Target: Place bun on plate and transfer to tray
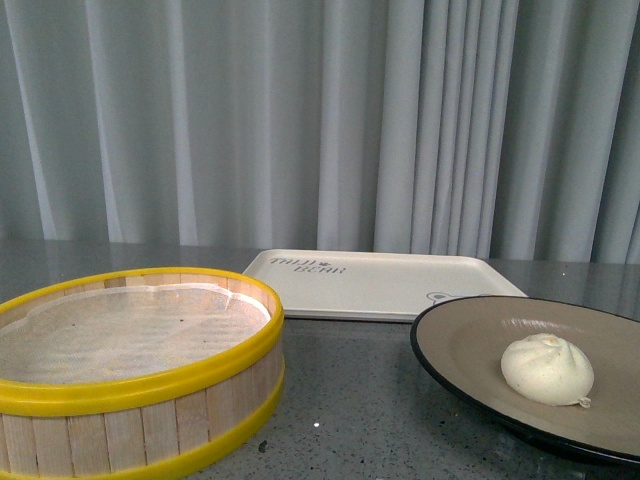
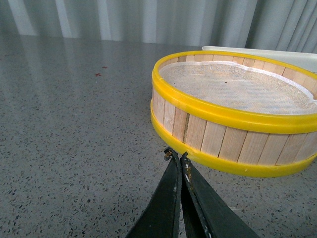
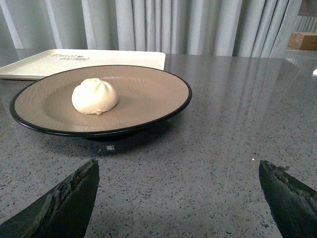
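The cream-white pleated bun (image 1: pixel 547 368) (image 3: pixel 94 96) rests inside the black-rimmed beige plate (image 1: pixel 470 330) (image 3: pixel 148 94) on the grey table, at the front right. Just behind the plate lies the cream tray (image 1: pixel 380 285) (image 3: pixel 124 59) with dark lettering. My right gripper (image 3: pixel 178 171) is open wide, low over the table a short way back from the plate's rim, nothing between its fingers. My left gripper (image 2: pixel 177 154) is shut and empty, its tips close to the base of the steamer basket. Neither gripper appears in the front view.
A round wooden steamer basket (image 1: pixel 135 365) (image 2: pixel 237 109) with yellow rims and a white liner stands at the front left. Grey curtains (image 1: pixel 320 120) hang behind the table. A cardboard box (image 3: pixel 303 40) sits far off beside the curtain.
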{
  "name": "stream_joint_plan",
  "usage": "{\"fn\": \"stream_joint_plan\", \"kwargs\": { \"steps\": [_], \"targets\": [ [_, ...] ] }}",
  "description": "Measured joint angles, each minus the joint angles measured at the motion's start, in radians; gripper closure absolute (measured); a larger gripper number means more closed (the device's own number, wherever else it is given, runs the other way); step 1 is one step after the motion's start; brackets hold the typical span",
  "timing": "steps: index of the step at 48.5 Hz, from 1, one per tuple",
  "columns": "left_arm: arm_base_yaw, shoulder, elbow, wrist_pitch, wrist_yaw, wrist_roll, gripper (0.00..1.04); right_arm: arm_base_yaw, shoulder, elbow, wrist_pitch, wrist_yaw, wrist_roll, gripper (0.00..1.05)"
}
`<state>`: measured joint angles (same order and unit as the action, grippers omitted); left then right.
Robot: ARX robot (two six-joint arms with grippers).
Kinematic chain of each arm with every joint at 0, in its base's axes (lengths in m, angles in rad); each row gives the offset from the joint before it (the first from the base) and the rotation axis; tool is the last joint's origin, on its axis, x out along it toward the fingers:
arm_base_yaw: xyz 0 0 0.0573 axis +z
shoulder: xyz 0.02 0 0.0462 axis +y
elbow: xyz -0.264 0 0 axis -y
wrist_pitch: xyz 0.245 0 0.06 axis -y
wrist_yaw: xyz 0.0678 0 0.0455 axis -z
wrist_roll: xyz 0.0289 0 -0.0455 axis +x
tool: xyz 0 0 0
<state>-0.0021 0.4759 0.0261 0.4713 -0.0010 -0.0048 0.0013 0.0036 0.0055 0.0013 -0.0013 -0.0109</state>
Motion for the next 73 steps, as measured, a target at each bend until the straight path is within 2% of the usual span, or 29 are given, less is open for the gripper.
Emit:
{"fn": "stream_joint_plan", "kwargs": {
  "steps": [14,39,44,52,64,73],
  "targets": [
    [0.000,-0.148,0.000,-0.141,0.000,0.000,1.01,0.000,0.000,0.000,0.000,0.000,0.000,0.08],
    [0.000,-0.301,0.000,-0.293,0.000,0.000,1.01,0.000,0.000,0.000,0.000,0.000,0.000,0.08],
    [0.000,-0.447,0.000,-0.464,0.001,0.000,1.01,0.000,0.000,0.000,0.000,0.000,0.000,0.08],
    [0.000,-0.471,0.000,-0.471,0.001,0.000,1.01,0.000,0.000,0.000,0.000,0.000,0.000,0.08],
    [0.000,-0.472,0.000,-0.471,0.001,0.000,0.66,0.000,0.000,0.000,0.000,0.000,0.000,0.08],
    [0.000,-0.472,0.000,-0.471,0.001,0.000,0.29,0.000,0.000,0.000,0.000,0.000,0.000,0.08]
  ]
}}
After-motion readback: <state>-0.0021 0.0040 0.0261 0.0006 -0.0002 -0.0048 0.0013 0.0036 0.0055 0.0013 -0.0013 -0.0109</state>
